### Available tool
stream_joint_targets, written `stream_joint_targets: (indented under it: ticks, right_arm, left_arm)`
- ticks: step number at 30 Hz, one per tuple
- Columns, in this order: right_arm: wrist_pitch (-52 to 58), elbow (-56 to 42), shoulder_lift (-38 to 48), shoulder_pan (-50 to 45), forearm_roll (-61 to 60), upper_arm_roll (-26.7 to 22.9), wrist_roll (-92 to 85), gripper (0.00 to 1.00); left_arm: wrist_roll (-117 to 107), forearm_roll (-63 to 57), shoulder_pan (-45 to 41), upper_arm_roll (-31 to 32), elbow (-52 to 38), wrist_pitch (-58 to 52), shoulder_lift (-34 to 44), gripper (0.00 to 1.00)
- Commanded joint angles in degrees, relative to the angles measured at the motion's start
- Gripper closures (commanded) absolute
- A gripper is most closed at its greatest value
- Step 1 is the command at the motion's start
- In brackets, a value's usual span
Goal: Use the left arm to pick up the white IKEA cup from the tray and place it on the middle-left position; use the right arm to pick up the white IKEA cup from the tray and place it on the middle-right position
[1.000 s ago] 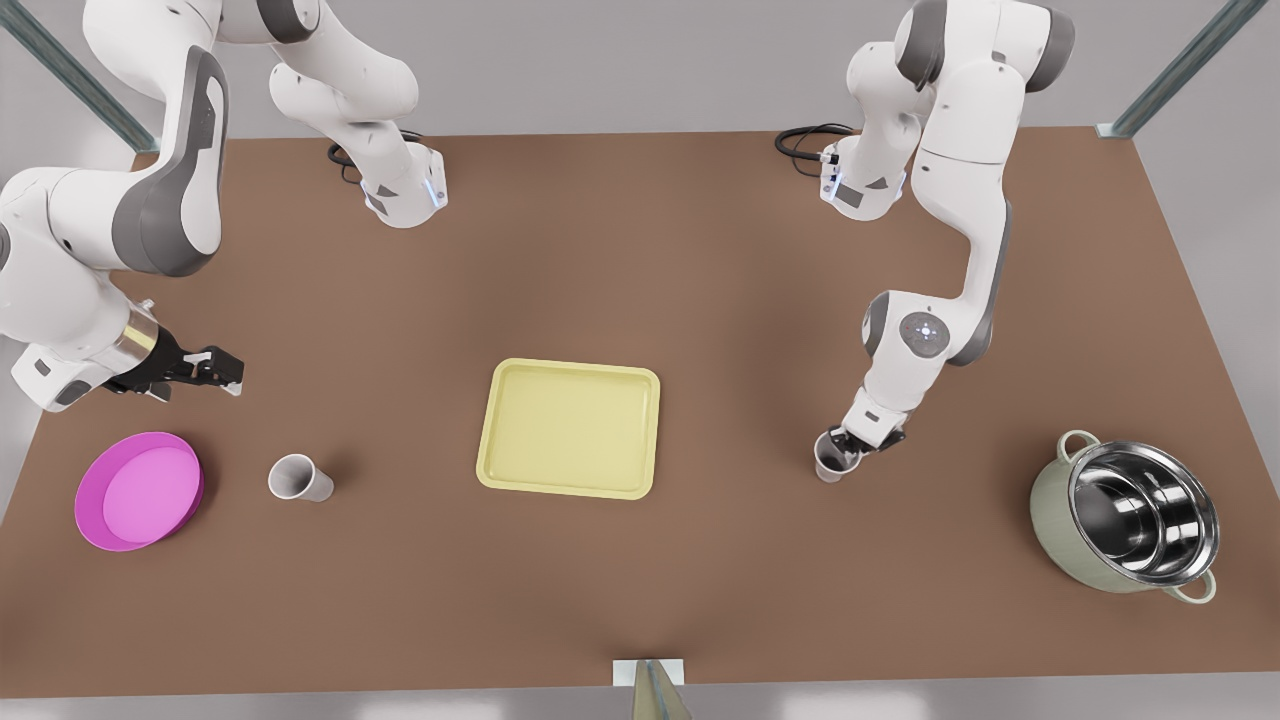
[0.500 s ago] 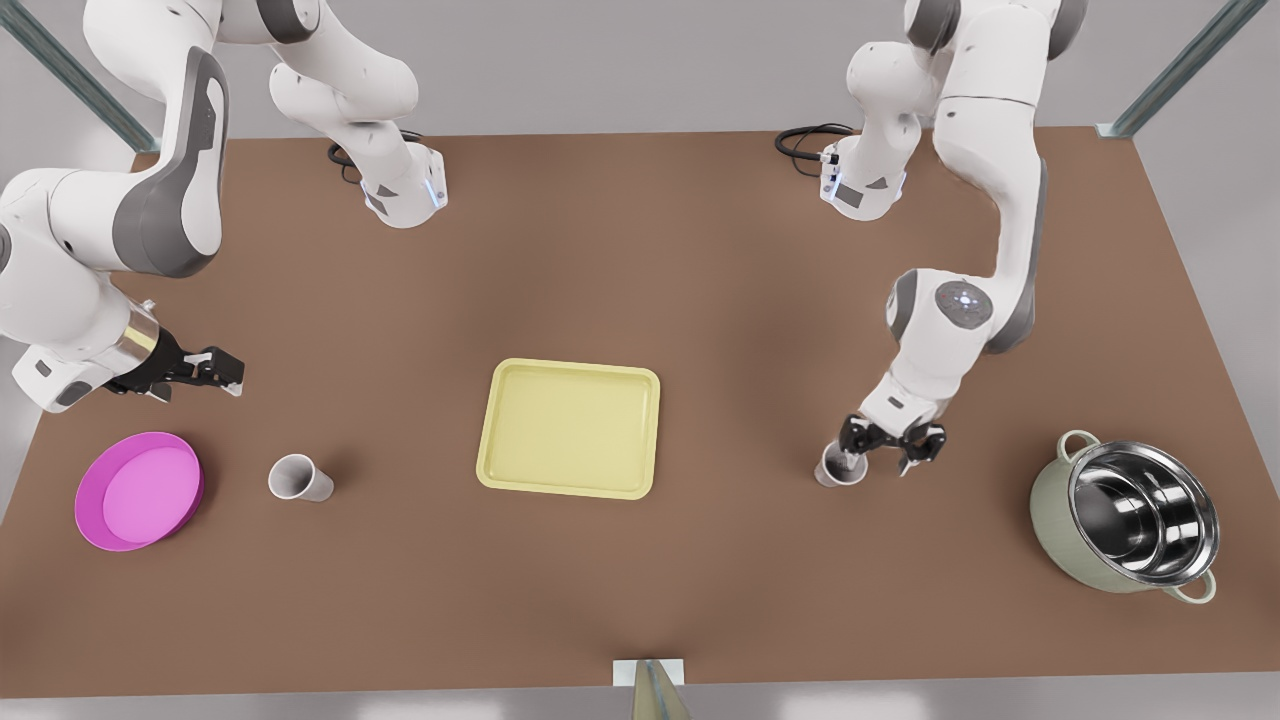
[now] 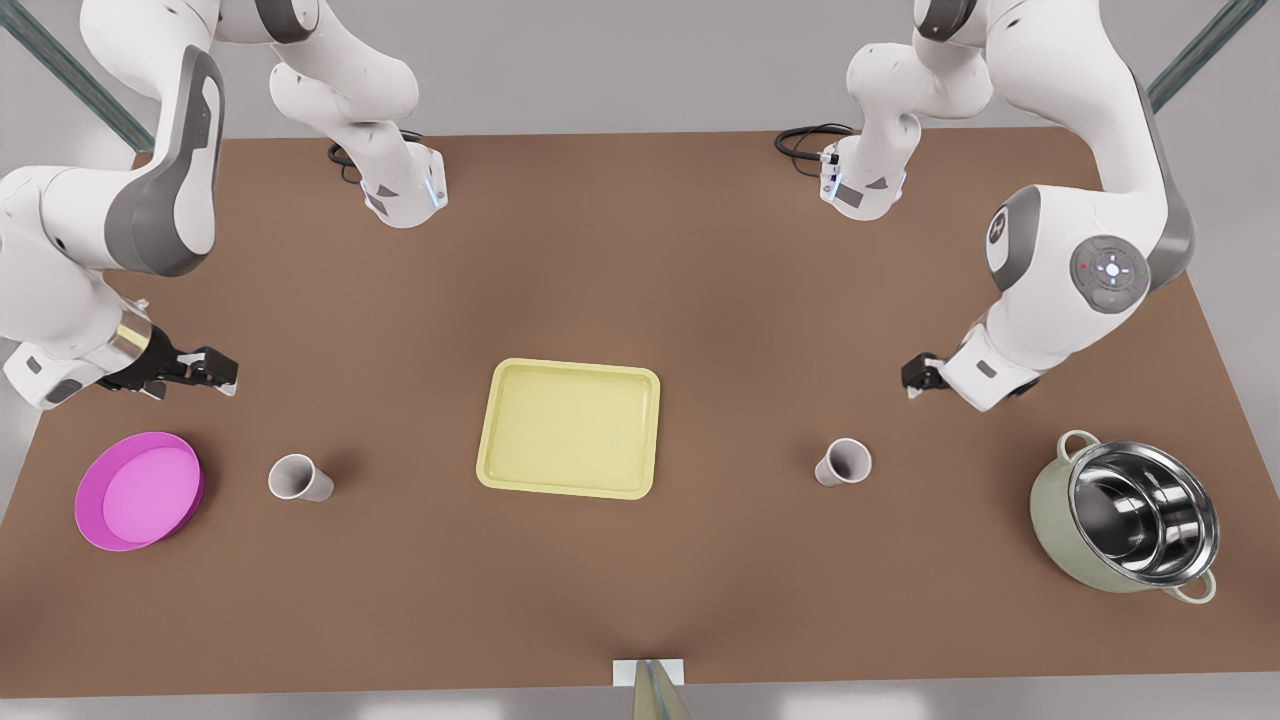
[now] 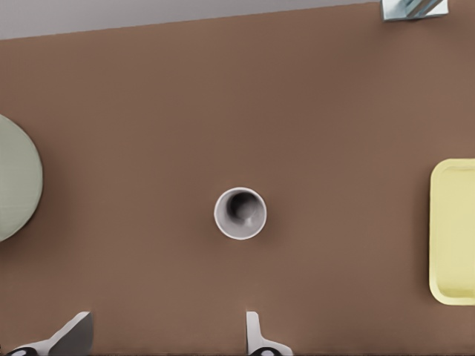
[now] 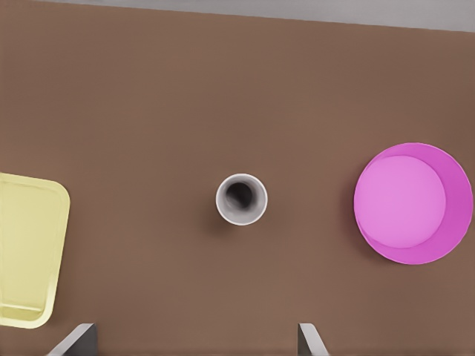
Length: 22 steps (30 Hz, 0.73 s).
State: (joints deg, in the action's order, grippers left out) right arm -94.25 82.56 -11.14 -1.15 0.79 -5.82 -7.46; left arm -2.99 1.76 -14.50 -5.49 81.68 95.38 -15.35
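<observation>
Cups are the task's things, and both already stand upright on the bare counter, off the tray. At the far left of the front view lies the magenta plate. Above it hovers the right gripper, jaws apart and empty, as its wrist view shows. Just right of the plate is the cup by the plate, close to it but not touching. The yellow tray sits mid-frame, empty. Further right stands the cup by the pot, with open counter all round. Up and right of it hangs the left gripper, jaws likewise apart. The steel-lined pot fills the lower right. Each cup looks light, stiff and smooth-walled (probably slippery); a hold across the rim or upper wall seems best, and only the plate crowds any approach.
</observation>
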Motion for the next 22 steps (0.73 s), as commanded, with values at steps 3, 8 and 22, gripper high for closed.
stream_joint_targets:
  ticks: [3, 8, 22]
  right_arm:
    - [0.0, 0.0, 0.1, 0.0, 0.0, 0.0, 1.0, 0.0]
    - [0.1, 0.0, 0.1, 0.0, 0.0, 0.0, 1.0, 0.0]
    - [0.1, -0.5, 0.1, 0.0, 0.0, -0.2, 1.0, 0.0]
  left_arm:
    - [1.5, 0.0, 0.0, 0.0, 0.0, -4.8, 0.1, 0.0]
    - [1.4, 0.0, 0.0, 0.0, 0.0, -4.8, 0.1, 0.0]
    - [1.4, 1.1, 0.2, 0.1, -2.2, -4.4, -0.4, 0.0]
